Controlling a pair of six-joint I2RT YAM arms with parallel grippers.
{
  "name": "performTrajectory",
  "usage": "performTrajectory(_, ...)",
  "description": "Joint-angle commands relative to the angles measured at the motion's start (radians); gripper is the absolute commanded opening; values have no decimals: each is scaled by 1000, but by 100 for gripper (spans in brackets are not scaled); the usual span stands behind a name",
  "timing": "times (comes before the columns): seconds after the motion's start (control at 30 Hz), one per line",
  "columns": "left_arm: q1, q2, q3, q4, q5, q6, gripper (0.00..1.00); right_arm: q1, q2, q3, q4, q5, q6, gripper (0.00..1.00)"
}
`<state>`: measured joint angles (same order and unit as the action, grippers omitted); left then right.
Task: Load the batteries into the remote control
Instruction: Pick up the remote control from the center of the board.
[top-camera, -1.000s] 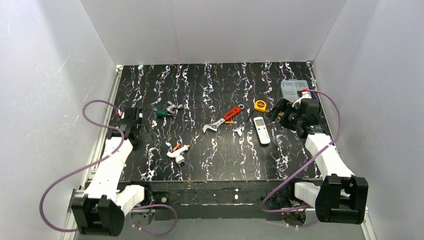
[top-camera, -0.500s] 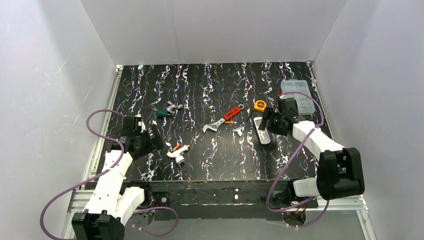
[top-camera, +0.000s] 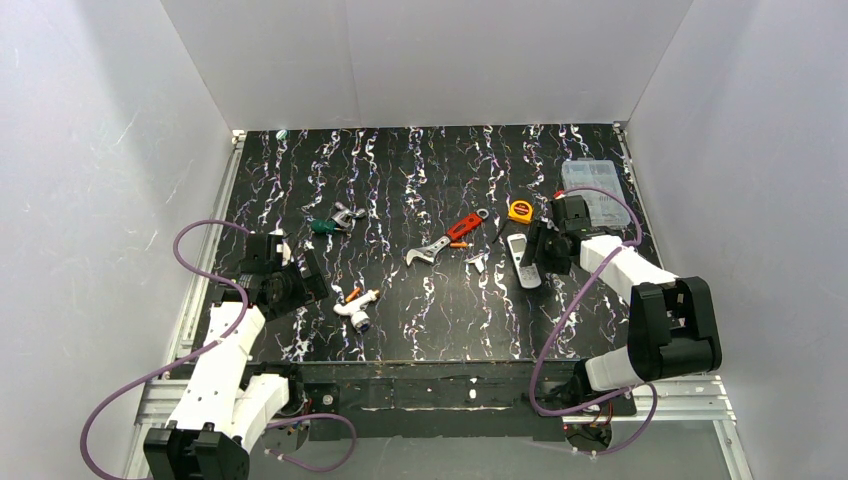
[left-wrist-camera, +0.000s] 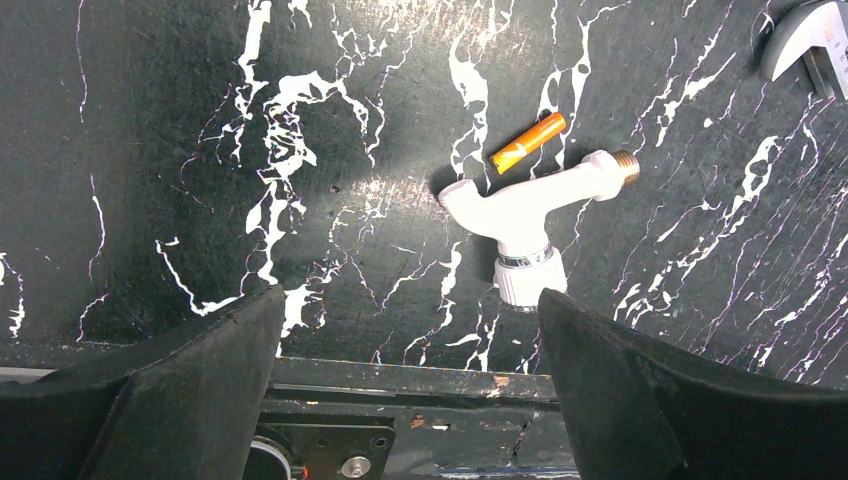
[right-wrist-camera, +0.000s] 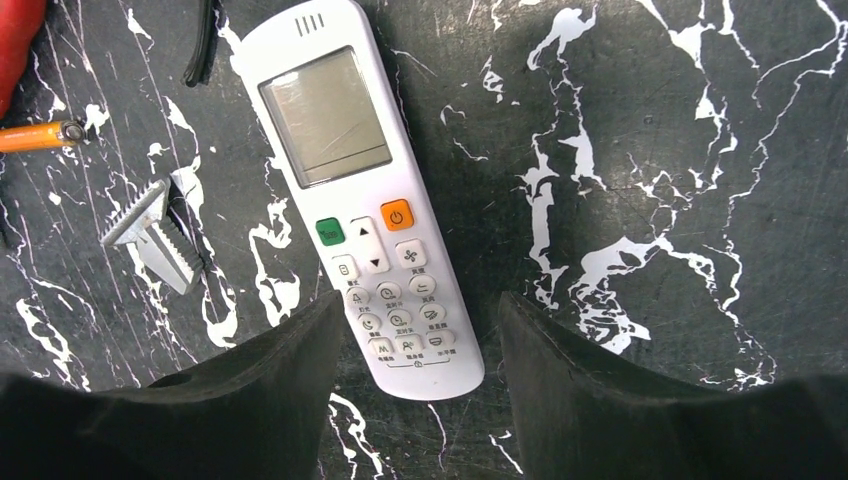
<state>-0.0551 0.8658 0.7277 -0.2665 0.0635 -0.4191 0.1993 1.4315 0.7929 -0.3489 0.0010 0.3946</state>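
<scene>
- The remote control lies face up on the tabletop, display and buttons showing. Its lower end sits between the right fingers, which are spread apart and hold nothing.
- One orange battery lies just beside a white plastic tap, ahead of the left fingers, also spread and empty.
- A second battery lies apart from the remote, near the wrench's red handle.
</scene>
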Motion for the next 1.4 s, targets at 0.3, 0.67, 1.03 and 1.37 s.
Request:
performTrajectory(0.3,2,2,-6,-80,1,9,99,29,59,52,-36,-18,51,66)
performTrajectory(0.67,3,4,-6,-81,7,7,99,90,174,110,-134,88,108,55)
performTrajectory(1.03,3,14,-6,-79,13,8,100,145,187,119,-120,85,115,9)
performTrajectory(1.37,3,-9,141,-192,44,-50,100,264,-151,70,-55,7,4,1)
